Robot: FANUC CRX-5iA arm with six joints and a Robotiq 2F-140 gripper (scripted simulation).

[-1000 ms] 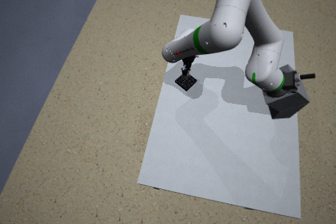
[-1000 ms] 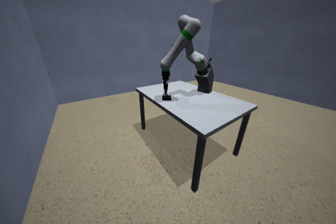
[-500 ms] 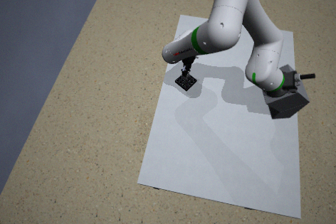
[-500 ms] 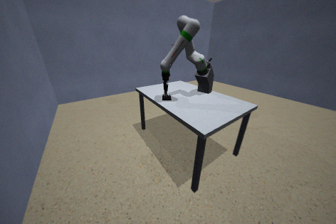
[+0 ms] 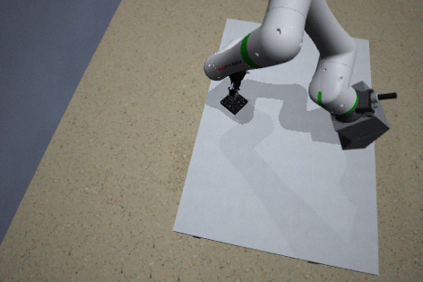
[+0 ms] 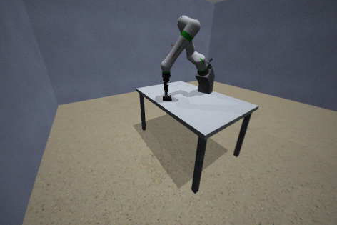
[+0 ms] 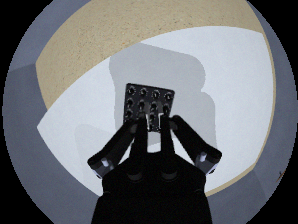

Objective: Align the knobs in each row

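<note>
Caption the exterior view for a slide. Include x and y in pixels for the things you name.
A white robot arm (image 6: 174, 52) reaches down over a pale table (image 6: 210, 115), its tool (image 6: 166, 95) at a small black knob box (image 6: 167, 98).

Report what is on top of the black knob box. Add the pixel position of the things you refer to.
Small knobs in rows stand on top of the knob box (image 5: 225, 103) (image 6: 167, 98) (image 7: 126, 102). In the wrist view, the tool (image 7: 153, 107) hides part of its near side, so any knob directly behind the fingers cannot be made out.
</note>
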